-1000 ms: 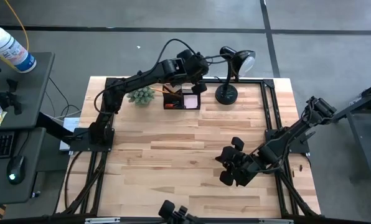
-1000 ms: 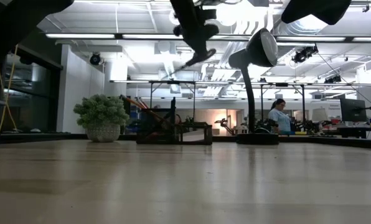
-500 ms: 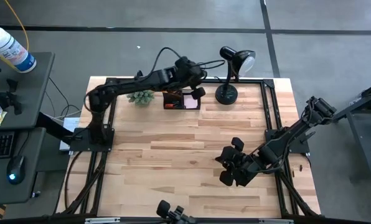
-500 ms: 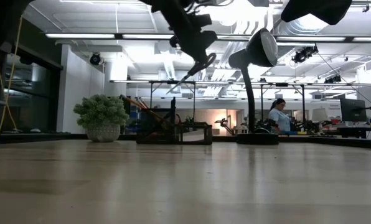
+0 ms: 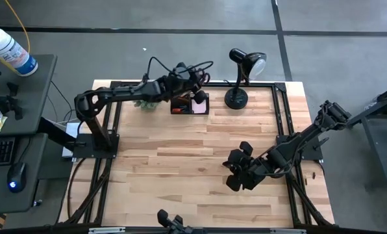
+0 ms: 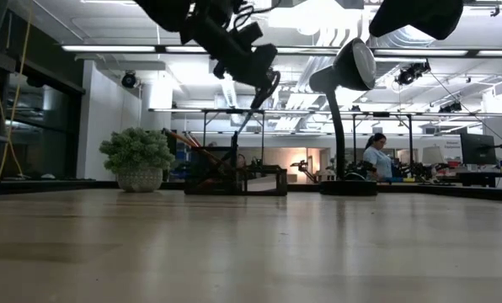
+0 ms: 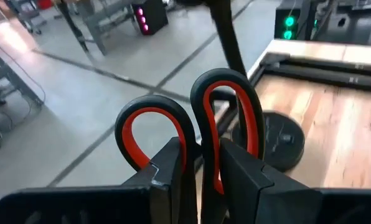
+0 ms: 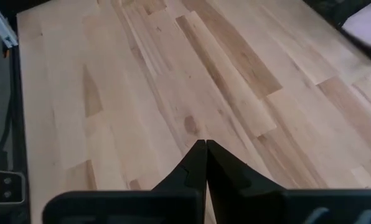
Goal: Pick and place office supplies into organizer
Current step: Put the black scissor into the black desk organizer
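Observation:
My left gripper (image 5: 192,83) hangs above the black organizer (image 5: 180,104) at the table's far edge, shut on the orange-handled scissors (image 7: 226,112). In the low view the scissors (image 6: 255,105) slant steeply down toward the organizer (image 6: 234,177). A pink sticky-note pad (image 5: 198,103) sits in the organizer's right compartment, and orange items stand in its left one. My right gripper (image 5: 236,172) waits shut over the table's near right part, touching nothing. My left gripper (image 7: 201,152) pinches the scissors between its two fingers at the base of the two handle loops (image 7: 198,134). The loops stick out past the fingertips and the fingers hide the blades. The scissors are lifted clear, with the thin blade end (image 6: 242,122) slanting down over the organizer.
A green spiky plant (image 5: 148,101) stands just left of the organizer. A black desk lamp (image 5: 237,97) stands to its right, its head (image 6: 352,63) near the scissors' height. Bare wood (image 8: 173,93) lies between the organizer and my right gripper. A person (image 6: 376,160) is in the room beyond.
My left arm has kept its gripper above the organizer. It turned there, so the scissors tipped from a shallow slant to a steep one, blade end down.

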Available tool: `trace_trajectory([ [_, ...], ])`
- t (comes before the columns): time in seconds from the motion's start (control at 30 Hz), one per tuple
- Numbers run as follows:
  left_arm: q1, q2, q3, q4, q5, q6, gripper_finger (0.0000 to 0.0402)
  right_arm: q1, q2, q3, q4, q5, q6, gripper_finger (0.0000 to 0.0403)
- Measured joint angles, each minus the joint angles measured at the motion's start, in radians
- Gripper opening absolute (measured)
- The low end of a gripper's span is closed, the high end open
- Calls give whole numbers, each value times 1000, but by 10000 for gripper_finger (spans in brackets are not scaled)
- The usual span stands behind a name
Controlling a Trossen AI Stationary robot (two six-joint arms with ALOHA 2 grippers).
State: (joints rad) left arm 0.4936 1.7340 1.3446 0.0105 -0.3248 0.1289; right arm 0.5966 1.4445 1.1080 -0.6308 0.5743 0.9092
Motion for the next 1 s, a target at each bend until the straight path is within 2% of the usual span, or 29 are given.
trace_trajectory([
  [0.2, 5, 1, -72, 38, -30, -6, 72, -2, 0, 0, 8, -9, 0, 3],
  [0.67, 26, 1, -74, 77, -41, 19, 72, -2, 0, 0, 8, -9, 7, 2],
  [1.0, 86, 1, -74, 107, 19, 22, 72, -2, 0, 0, 7, -12, 9, 1],
])
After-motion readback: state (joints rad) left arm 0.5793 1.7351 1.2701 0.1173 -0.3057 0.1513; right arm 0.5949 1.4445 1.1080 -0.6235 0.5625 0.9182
